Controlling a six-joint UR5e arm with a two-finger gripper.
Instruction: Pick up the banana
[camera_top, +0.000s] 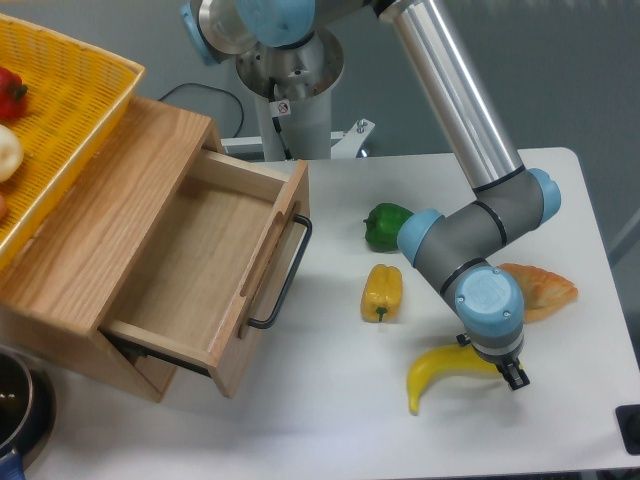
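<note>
Now | gripper (497, 366) over right end | banana (440, 372) on table

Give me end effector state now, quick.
End effector: down at the right end of the banana, mostly hidden behind its wrist; open or closed cannot be told.

The banana (445, 370) lies near the worktop's (330, 430) front edge, toward the right corner, with bare worktop in front and to its left. Its right end is covered by the arm's wrist and fingers (508, 372). Behind it stand the yellow pepper (382, 292) and green pepper (387, 225); an orange piece (540, 288) lies by the right edge. The open drawer (205, 275) fills the left side.
</note>
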